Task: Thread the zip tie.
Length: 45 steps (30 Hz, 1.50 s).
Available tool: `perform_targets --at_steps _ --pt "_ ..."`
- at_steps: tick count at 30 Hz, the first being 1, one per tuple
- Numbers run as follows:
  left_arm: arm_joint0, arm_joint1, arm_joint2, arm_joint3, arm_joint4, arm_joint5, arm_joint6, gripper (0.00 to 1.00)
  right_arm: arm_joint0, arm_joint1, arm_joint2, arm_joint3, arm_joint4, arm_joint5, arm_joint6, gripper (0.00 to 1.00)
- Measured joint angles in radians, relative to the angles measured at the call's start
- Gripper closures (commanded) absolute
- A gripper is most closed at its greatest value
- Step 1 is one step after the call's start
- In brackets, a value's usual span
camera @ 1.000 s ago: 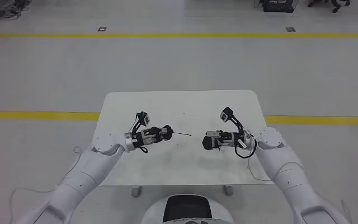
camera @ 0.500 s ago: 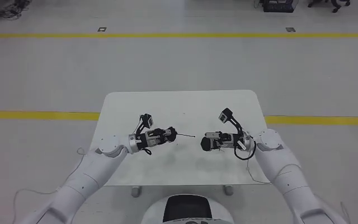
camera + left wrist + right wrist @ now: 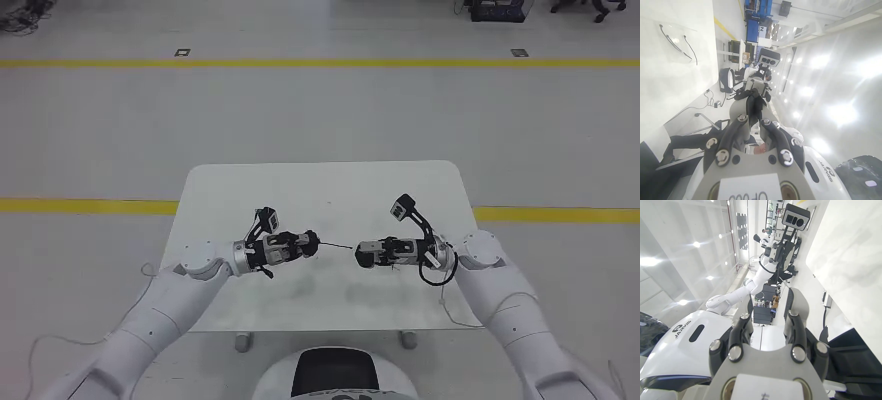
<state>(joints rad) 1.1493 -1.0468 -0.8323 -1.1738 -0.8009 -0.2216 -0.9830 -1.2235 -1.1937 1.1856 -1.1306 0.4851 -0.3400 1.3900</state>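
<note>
- Handover of the tie (image 3: 332, 244) from one gripper to the other is judged to be the step in hand; threading is not yet done.
- It is held above the table (image 3: 330, 185), between the two grippers, with its thin free end pointed at the right gripper (image 3: 362, 254).
- Its near end is clamped by the left gripper (image 3: 303, 242), whose fingers are pressed together on it.
- Nothing is gripped by the right gripper: its fingers (image 3: 797, 303) are spread apart, and the tip is seen just beside one of them.
- Next, the tip is to be lined up inside that gap and pinched; fine aiming is called for, since so thin an end can be bent aside.
- Spare ties (image 3: 677, 45) are seen on the table.
</note>
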Motion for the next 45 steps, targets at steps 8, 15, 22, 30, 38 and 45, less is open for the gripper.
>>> perform_targets --at_steps 8,15,22,30,38,45 --pt "-0.004 -0.007 -0.001 0.012 -0.015 -0.001 -0.012 1.00 0.002 -0.011 0.008 0.014 -0.023 0.000 0.000 0.76" --pt "-0.008 -0.013 0.006 0.013 -0.004 -0.001 -0.013 1.00 0.000 -0.022 0.018 0.015 -0.045 0.000 -0.009 0.77" --pt "-0.008 -0.017 0.008 0.018 -0.001 -0.004 -0.020 1.00 -0.002 -0.032 0.030 0.009 -0.057 0.000 -0.008 0.86" --pt "-0.008 -0.020 0.006 0.022 0.000 -0.003 -0.028 1.00 -0.003 -0.044 0.039 0.009 -0.080 0.000 -0.016 0.88" --pt "-0.008 -0.023 0.003 0.025 0.004 0.001 -0.034 1.00 -0.004 -0.053 0.051 0.015 -0.092 0.000 -0.011 0.91" --pt "-0.008 -0.026 0.002 0.027 0.008 0.005 -0.031 1.00 -0.001 -0.061 0.057 0.025 -0.099 0.000 -0.004 0.91"
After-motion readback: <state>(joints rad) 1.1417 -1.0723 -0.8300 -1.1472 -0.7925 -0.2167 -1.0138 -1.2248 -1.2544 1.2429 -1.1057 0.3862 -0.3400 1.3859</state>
